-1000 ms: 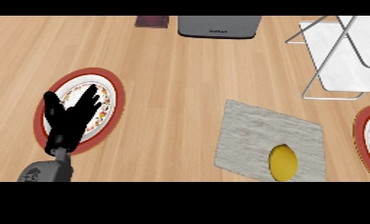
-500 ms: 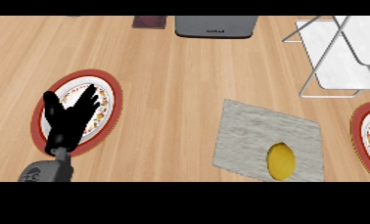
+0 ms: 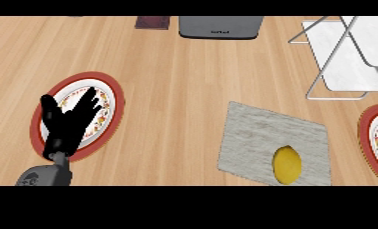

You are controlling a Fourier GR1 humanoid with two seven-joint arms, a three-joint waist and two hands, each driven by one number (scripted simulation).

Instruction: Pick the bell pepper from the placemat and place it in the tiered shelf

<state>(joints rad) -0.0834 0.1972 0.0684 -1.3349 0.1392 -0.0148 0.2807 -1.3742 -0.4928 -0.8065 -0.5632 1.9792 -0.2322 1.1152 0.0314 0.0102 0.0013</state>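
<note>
Nearest, at lower right, yellow bell pepper (image 3: 287, 163) lies on grey placemat (image 3: 275, 144). Left hand (image 3: 68, 125), fingers spread & straight, over red-rimmed plate (image 3: 112, 89). Far right on tabletop (image 3: 184, 83): white tiered shelf (image 3: 341, 58).

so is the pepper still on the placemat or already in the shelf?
On the placemat: the yellow bell pepper lies on the grey placemat, apart from the tiered shelf. No hand touches it.
</note>
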